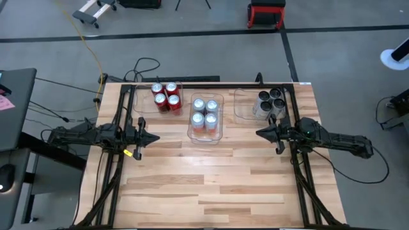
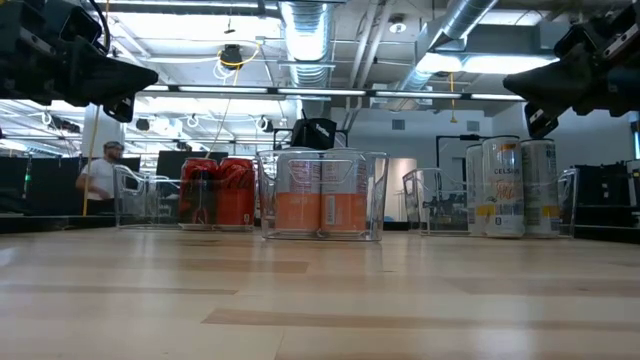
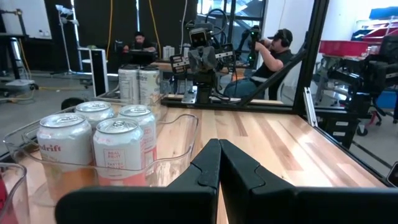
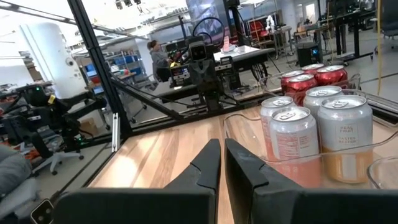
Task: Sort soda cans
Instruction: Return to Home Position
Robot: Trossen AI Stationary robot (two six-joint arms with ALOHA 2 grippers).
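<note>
Three clear bins stand along the table's far part. The left bin holds the red cans (image 1: 165,96) (image 2: 220,192). The middle bin holds the pale cans with orange lower halves (image 1: 205,115) (image 2: 322,195) (image 3: 106,146) (image 4: 314,140). The right bin holds cans with dark tops (image 1: 270,103), pale-sided in the low view (image 2: 510,185). All stand upright on the bin floors. My left gripper (image 1: 156,137) (image 3: 219,155) hovers shut, left of and nearer than the middle bin. My right gripper (image 1: 259,133) (image 4: 222,155) hovers shut to that bin's right. Both point at each other.
The near half of the wooden table (image 1: 211,185) holds no objects. The left bin (image 1: 146,99) and right bin (image 1: 246,105) have free floor beside their cans. Dark frame rails (image 1: 300,185) run along the table's sides. People (image 3: 273,53) (image 2: 100,175) sit in the room beyond.
</note>
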